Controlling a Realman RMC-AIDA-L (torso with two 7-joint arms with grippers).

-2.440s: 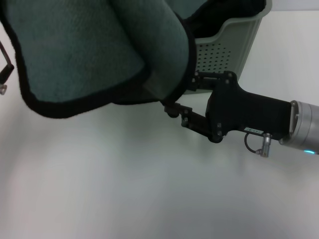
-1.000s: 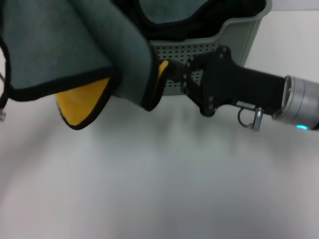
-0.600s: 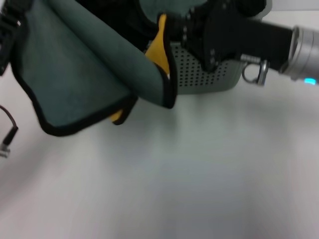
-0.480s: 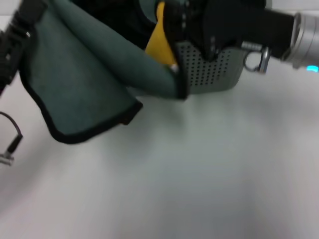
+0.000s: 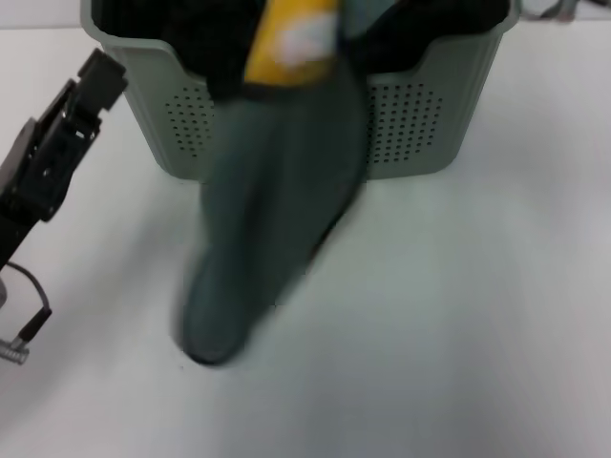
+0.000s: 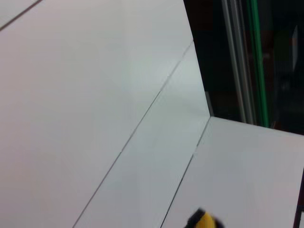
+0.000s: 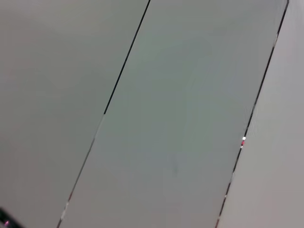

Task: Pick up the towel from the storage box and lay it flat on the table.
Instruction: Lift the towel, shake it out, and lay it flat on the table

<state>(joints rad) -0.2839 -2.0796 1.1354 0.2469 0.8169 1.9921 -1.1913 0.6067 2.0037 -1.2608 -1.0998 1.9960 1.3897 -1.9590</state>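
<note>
The towel (image 5: 272, 219) hangs in a long blurred grey-green fold from above the storage box (image 5: 430, 114), down its front wall to the table (image 5: 458, 334). Its yellow reverse side (image 5: 286, 38) shows at the top, over the box's opening. What holds it up is out of view. A yellow, black-edged bit of it also shows in the left wrist view (image 6: 205, 221). My left gripper (image 5: 100, 76) is left of the box, apart from the towel and holding nothing. My right gripper is out of view.
Black cloth (image 5: 449, 24) lies inside the box. A thin cable with a metal plug (image 5: 19, 334) hangs from my left arm near the table's left side. Both wrist views show mostly pale panels with dark seams.
My right gripper rose out of the top of the head view with the towel. My left gripper came off the towel and dropped left. The towel swung into a narrow hanging fold.
</note>
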